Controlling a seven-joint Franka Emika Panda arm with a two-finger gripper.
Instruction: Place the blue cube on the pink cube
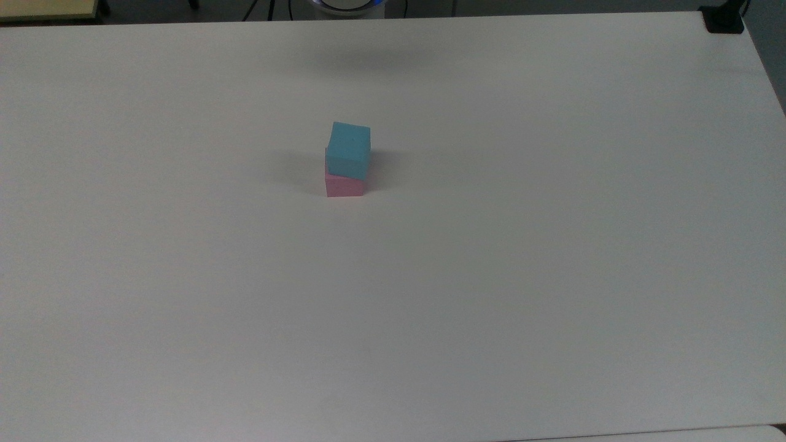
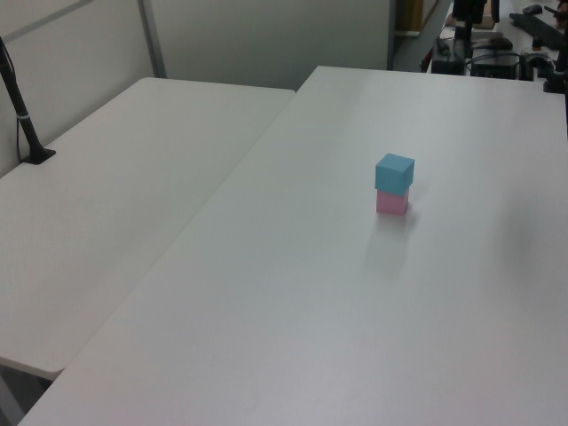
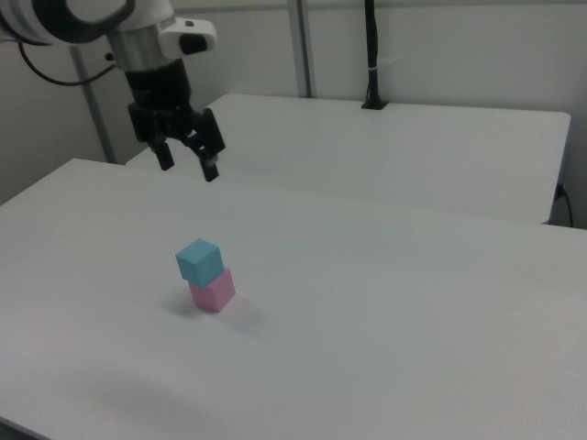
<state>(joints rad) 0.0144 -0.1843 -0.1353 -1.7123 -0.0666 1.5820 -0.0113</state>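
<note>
The blue cube (image 1: 348,150) rests on top of the pink cube (image 1: 344,185), turned a little askew to it, on the white table (image 1: 491,276). The same stack appears as the blue cube (image 2: 394,172) over the pink cube (image 2: 392,203) in the left view, and as the blue cube (image 3: 199,261) over the pink cube (image 3: 213,291) in the right view. My gripper (image 3: 188,167) hangs open and empty well above the table, up and to the right view's left of the stack, with its fingertips (image 3: 210,172) pointing down.
The arm's base (image 1: 344,5) sits at the table's far edge in the top view. A second white table (image 2: 115,177) adjoins on the left view's left, with a black pole (image 2: 22,115) on it. A black clamp (image 1: 723,18) sits at the far right corner.
</note>
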